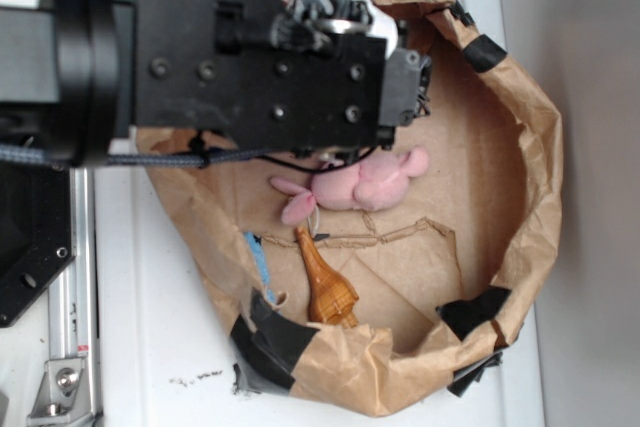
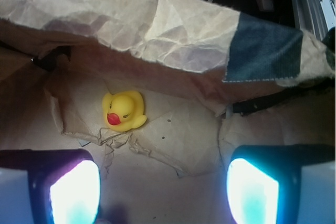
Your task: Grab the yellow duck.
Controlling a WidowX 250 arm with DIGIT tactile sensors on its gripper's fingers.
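Wrist view shows the duck on the paper floor near the bag wall, ahead of the gripper, whose jaws stand wide and empty. Descending carelessly, a finger could snag crumpled paper or nudge the duck away.

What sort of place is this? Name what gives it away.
Probably a robot lab bench: a white table holds a taped brown paper bin with toys, a duck and a pink plush, under the gripper.
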